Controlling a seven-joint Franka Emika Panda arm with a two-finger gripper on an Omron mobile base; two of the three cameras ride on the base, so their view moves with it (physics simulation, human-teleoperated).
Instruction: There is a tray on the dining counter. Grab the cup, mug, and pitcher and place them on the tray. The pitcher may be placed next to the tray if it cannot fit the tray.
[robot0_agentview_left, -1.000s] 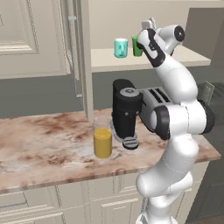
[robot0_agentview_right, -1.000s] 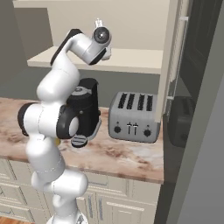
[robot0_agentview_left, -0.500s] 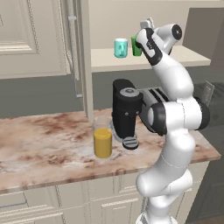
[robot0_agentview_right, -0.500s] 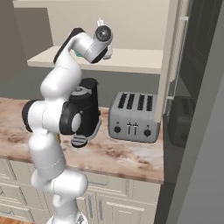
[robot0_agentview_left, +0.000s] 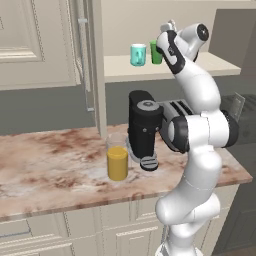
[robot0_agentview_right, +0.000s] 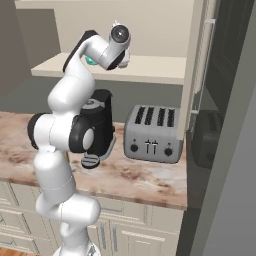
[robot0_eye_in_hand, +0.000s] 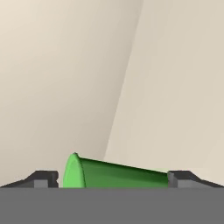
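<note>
left base: I saw the cup (robot0_agentview_left: 155, 52) on the shelf (robot0_agentview_left: 220, 64), just beside the mug (robot0_agentview_left: 138, 54), gripper at the cup | right base: my arm hid it | hand: gripper (robot0_eye_in_hand: 113, 178) wide, cup (robot0_eye_in_hand: 113, 173) between fingertips (robot0_eye_in_hand: 43, 178), ungripped.

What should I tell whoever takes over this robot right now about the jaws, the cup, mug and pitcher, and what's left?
Gripper: jaws wide open, straddling the small green handleless cup, not yet closed on it.
Cup sits on the upper cream shelf, beside the light teal handled mug.
Clear glass pitcher of orange-yellow liquid stands on the marbled worktop by the black coffee machine.
Done: nothing moved yet.
Left: grasp cup, then carry cup, mug and pitcher to the tray.
</note>
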